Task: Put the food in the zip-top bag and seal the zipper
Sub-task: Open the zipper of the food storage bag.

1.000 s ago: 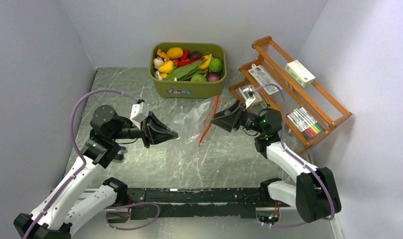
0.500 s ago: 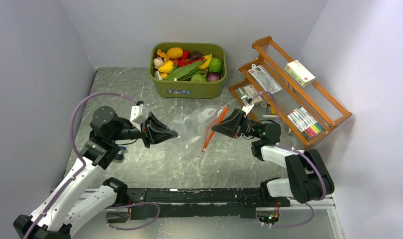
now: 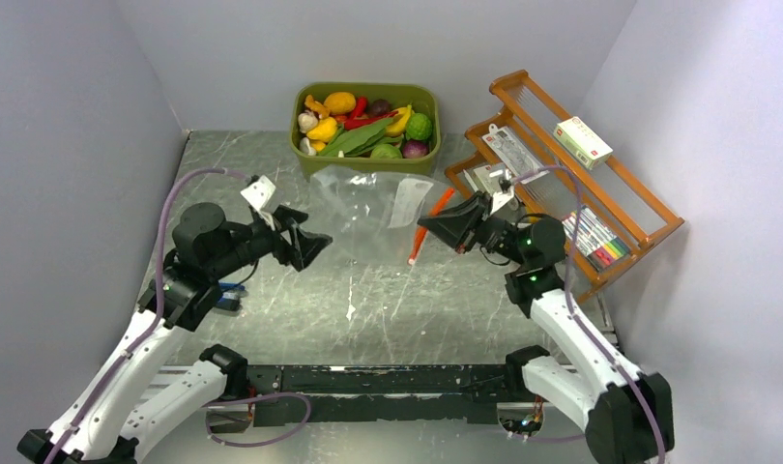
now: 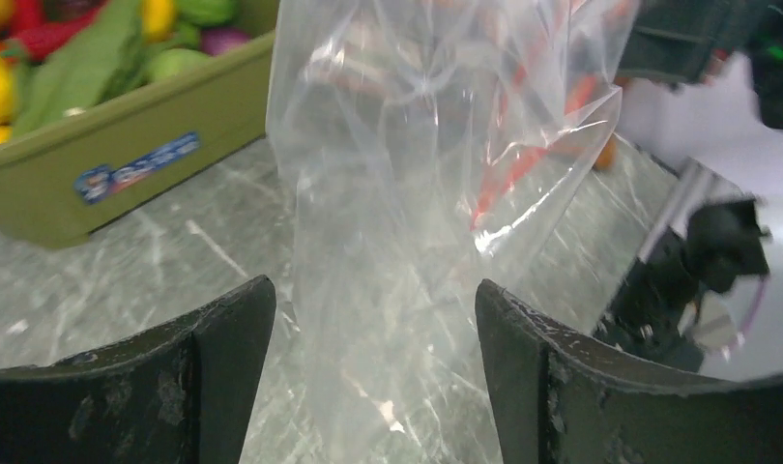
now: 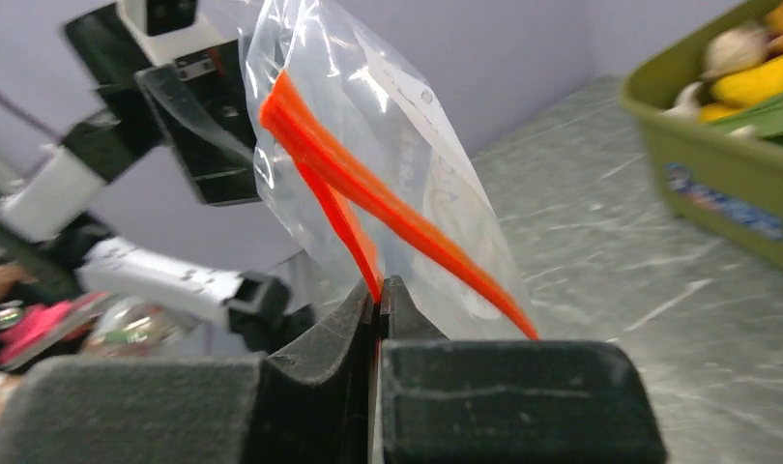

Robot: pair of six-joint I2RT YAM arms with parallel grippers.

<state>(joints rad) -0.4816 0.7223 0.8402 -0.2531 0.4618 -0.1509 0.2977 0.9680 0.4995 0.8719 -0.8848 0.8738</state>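
right end effector pinches the zipper; left end effector wide; zip-top bag bottom cut off

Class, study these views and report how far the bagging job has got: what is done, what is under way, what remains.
Done: the right gripper is shut on the zipper, holding the zip-top bag up. Under way: the left gripper is open, straddling the bag's other end. Left: all the food lies in the green tub, the bag is empty, nothing sealed.

light: bright, even, soft shadows | glare: zip-top bag | blur: right wrist view background
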